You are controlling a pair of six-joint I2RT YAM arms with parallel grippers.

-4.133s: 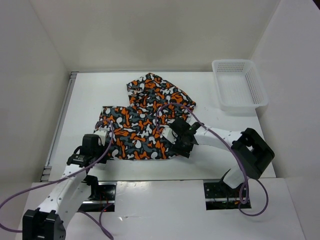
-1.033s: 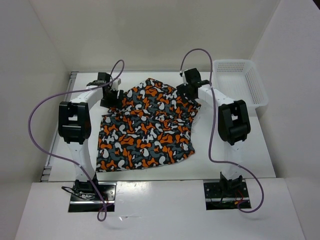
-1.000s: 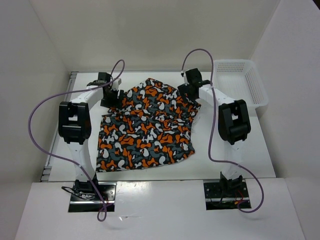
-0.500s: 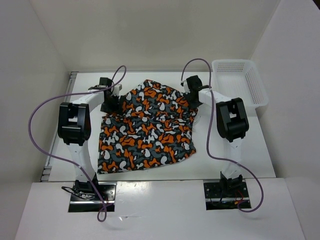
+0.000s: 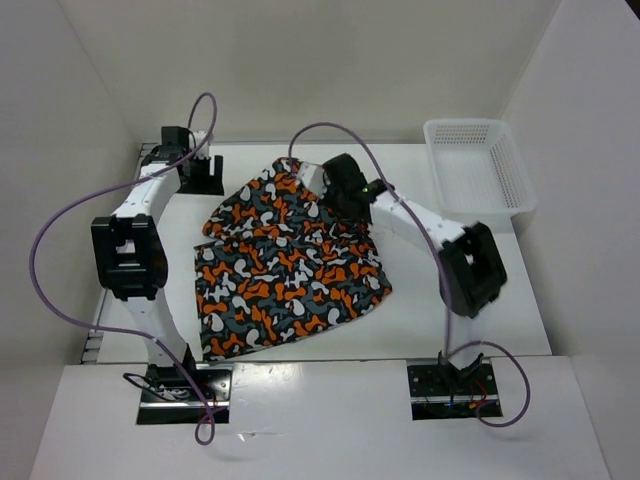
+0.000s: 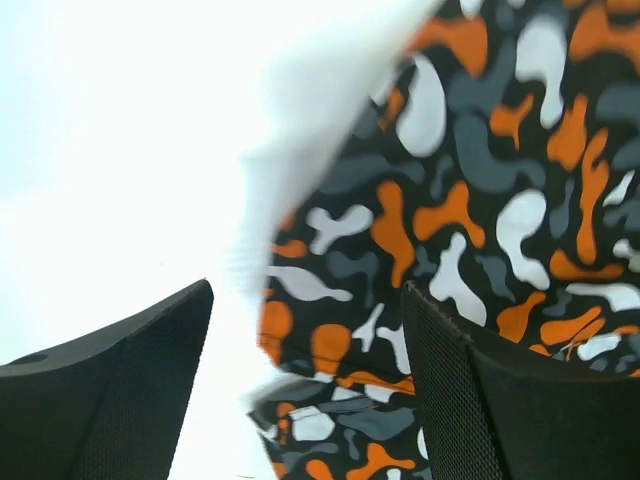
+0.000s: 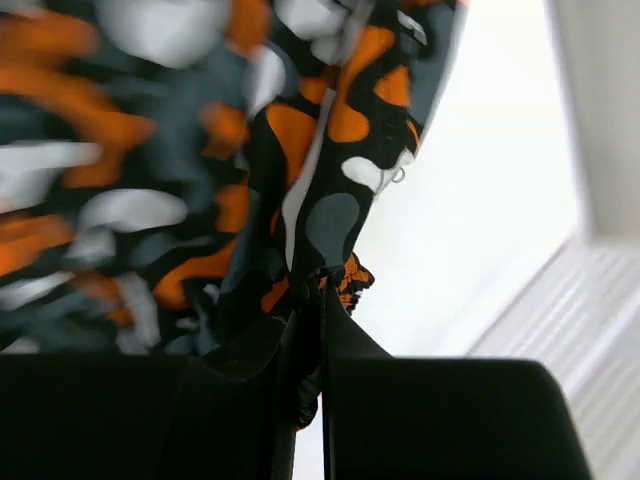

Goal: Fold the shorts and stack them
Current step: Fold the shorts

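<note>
Swinging leftward since half a second before, the right arm (image 5: pixel 410 215) had carried its jaws from the far right corner of the cloth to the far middle of it, drawing that corner along. The left arm (image 5: pixel 150 200) had meanwhile pulled back to the far left corner of the tabletop (image 5: pixel 512 291), off the cloth. Two arms and one white mesh basket (image 5: pixel 468 125) could be counted. The shorts (image 5: pixel 290 270) lay as one rumpled camouflage heap in the middle of the tabletop, and how many pairs made it up could not be told. The left jaws stood wide apart and gripped nothing; in the left wrist view the shorts (image 6: pixel 480 200) lay beyond them and to the right, with bare white tabletop to the left. The right jaws were pressed together on a narrow fold at the far edge of the shorts (image 7: pixel 330 110), which rose bunched from between the black fingers (image 7: pixel 150 420). The basket stood at the far right, well apart from the cloth.
</note>
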